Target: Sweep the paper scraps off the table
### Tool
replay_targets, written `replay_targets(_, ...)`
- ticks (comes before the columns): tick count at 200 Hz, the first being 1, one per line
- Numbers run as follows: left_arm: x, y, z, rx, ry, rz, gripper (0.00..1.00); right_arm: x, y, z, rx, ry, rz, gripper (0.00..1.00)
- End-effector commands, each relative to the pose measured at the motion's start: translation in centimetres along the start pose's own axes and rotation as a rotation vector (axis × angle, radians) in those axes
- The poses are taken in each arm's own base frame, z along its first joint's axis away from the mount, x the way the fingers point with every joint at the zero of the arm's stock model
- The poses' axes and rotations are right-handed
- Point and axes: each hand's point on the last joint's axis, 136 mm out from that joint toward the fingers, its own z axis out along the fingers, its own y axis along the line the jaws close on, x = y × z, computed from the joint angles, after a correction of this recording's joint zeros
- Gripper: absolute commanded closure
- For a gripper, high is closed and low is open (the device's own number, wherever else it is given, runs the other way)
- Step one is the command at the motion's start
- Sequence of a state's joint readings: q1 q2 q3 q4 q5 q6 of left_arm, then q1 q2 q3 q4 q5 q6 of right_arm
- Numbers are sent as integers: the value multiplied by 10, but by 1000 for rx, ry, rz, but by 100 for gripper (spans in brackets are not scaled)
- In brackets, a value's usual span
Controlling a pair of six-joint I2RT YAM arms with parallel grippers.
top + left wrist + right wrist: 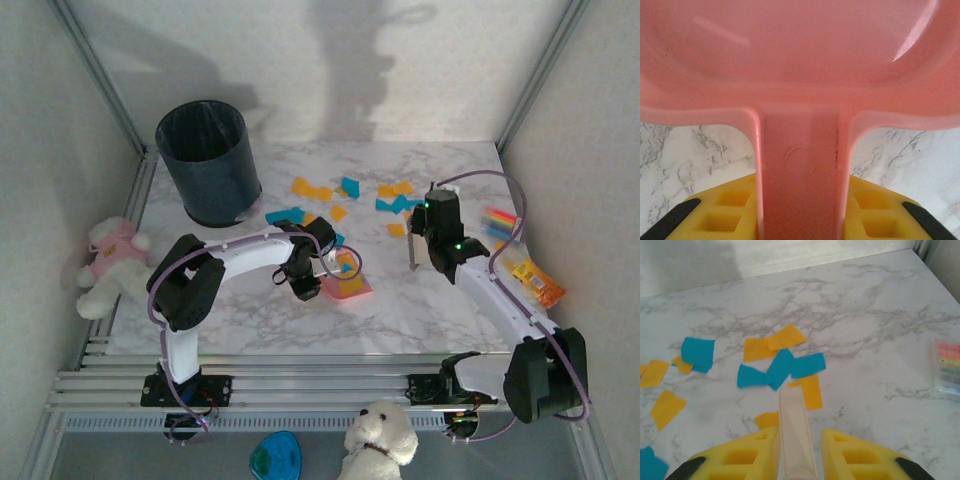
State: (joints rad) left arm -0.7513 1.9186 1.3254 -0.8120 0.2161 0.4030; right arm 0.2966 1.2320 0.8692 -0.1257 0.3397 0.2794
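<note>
Two grippers with yellow, grid-moulded fingers (740, 460) stand over the near half of the table (250, 305), a white slab with grey marble veining. Left gripper (800, 212): closed tightly around the flat, smooth handle (800, 165) of a glossy pink plastic dustpan (800, 60), whose broad scoop sits near the table's middle. Right gripper (797, 457): clamped on a slim, pale, straight-sided stick (792, 410) that reaches toward the surface; what its lower end carries cannot be made out. Paper scraps (780, 370): thin, flat, angular pieces, orange-yellow and teal, some overlapping, scattered across the middle and far half of the table, the nearest just beyond the stick's tip; a few show at the dustpan's scoop in the top view. Right edge: a clear packet (947, 367) with coloured stripes. Far left corner: a round, dark bin (208, 165) with a crinkled dark liner (205, 135); its contents cannot be told.
</note>
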Motion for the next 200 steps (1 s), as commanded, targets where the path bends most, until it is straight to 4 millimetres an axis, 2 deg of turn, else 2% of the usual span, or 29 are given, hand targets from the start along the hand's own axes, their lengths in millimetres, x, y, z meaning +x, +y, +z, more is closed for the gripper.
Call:
replay_targets(1,9,-1,-4,-12,20,-19,100,-39,4,4,-39,-78,91,100)
replay_targets(34,9,-1,-3,-11,21,-18,100,-56,-8,19,-46,-87,240,100)
replay_targets(87,13,-1,0,-13,28,-19,100,-63,-23,44,-53,-80,434,100)
replay_targets(137,15,-2,1,-8,33,-16,100,-60,-32,63,-48,-77,557,100)
replay_targets(200,17,-2,1,-9,36,-20,100,-49,-54,82,33,-71,596,100)
